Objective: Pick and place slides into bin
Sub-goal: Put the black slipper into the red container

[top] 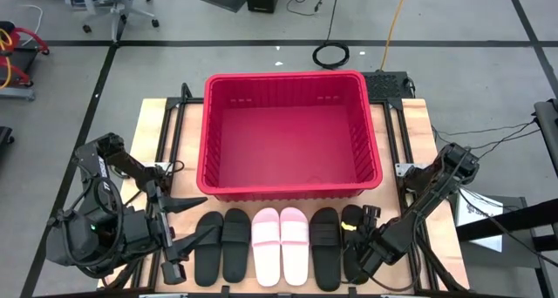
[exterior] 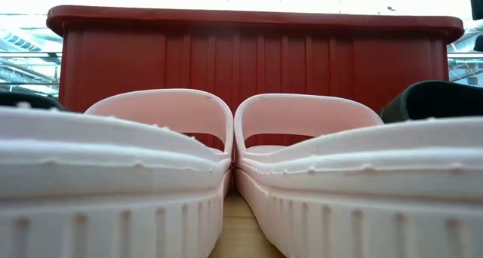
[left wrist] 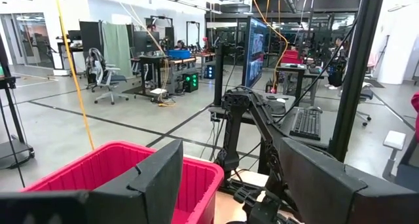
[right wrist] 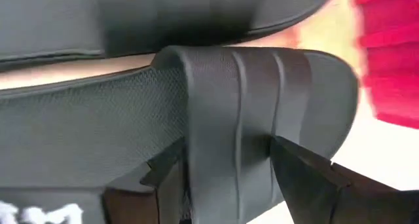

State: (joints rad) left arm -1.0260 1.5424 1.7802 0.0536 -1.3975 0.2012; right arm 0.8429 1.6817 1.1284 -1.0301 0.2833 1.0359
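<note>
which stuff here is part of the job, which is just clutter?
Job: six slides in a row; empty red bin; right pincer part open at the rightmost black slide; left pincer open, beside the row.
Clutter: office chair; coiled cable.

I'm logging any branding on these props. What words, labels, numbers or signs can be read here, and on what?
No text can be read.
Black slide at the right claw: white marks at the picture's lower corner, cut off and blurred, unreadable.
Monitor in the room: lit screen, too small to read.
Red bin and pink slides: no markings visible.
</note>
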